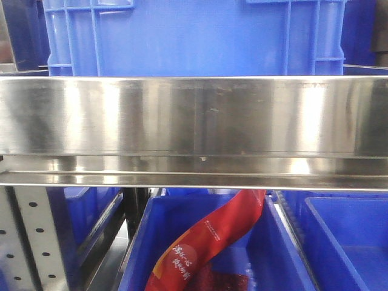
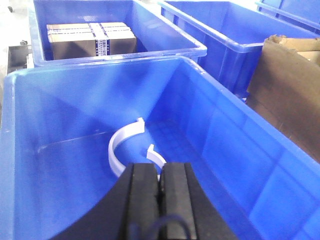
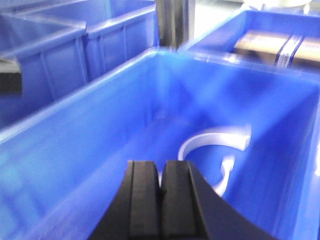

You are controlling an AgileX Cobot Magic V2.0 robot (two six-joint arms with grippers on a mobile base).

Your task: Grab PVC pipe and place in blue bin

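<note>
Left tool (image 2: 159, 185): pads pressed together, holding nothing; you have the PVC pipe (image 2: 119, 145) just beyond it on the bin (image 2: 225, 140) floor. Right tool (image 3: 161, 182): likewise closed and empty, similarly near; pipe's open side faces right in your left wrist view.

Your front view is bright, and the steel shelf rail (image 1: 194, 115) throws broad white glare bands across its width; the bins below it sit in shade. Your left wrist view is sharp and evenly lit, with a soft sheen on the bin wall (image 2: 100, 80) and the black hand (image 2: 159, 200) dark and close. Your right wrist view is smeared with blur: the white pipe (image 3: 215, 140) streaks, the bin rims are soft, and daylight blows out the top edge.
</note>
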